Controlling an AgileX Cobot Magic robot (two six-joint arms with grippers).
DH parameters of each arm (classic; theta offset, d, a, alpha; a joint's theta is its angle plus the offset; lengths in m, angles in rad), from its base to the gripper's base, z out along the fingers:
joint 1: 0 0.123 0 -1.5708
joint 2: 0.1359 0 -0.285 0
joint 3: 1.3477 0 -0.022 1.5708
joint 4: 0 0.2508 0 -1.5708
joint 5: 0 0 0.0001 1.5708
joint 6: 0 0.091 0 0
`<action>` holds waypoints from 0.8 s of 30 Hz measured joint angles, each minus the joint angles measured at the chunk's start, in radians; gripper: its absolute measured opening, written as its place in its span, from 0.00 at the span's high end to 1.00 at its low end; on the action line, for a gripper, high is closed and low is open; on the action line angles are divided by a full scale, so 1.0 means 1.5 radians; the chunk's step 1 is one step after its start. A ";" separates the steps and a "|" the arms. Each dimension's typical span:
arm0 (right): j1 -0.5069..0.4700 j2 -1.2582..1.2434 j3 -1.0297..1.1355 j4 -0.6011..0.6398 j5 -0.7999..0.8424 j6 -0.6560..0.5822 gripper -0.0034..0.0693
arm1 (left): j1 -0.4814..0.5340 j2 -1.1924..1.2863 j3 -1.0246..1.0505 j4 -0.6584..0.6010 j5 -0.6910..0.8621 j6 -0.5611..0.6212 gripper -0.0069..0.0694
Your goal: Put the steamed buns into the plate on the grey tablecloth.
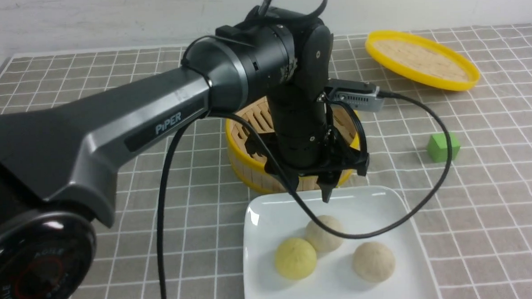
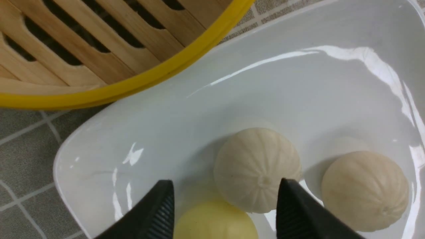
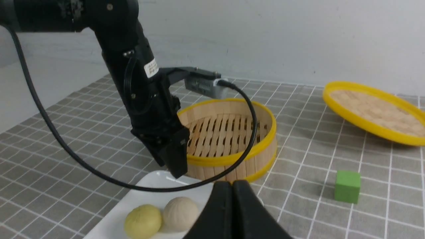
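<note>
Jaws parted and empty, my left gripper [image 1: 311, 188] points straight down from my long outstretched arm [image 1: 112, 124] over the grey tablecloth [image 1: 475, 203]. Beneath it the plate [image 1: 268, 212] carries all three steamed buns [image 1: 373, 261]. My right gripper [image 3: 232, 186] is clenched on nothing.

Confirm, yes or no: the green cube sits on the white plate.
No, the green cube rests on the grey tablecloth, clearly apart from the plate.
</note>
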 joint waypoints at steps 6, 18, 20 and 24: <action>0.000 0.000 0.001 -0.001 -0.013 0.000 0.97 | 0.000 0.000 0.000 0.012 0.006 0.016 0.69; 0.000 0.000 0.001 -0.001 -0.014 0.000 0.97 | 0.000 0.000 0.000 0.040 0.010 0.035 0.91; 0.000 0.000 0.001 -0.001 -0.014 0.000 0.96 | 0.000 0.000 0.000 0.044 0.010 0.035 0.91; 0.000 0.000 0.012 -0.001 -0.017 0.000 0.96 | 0.000 0.000 0.000 0.055 0.010 0.035 0.91</action>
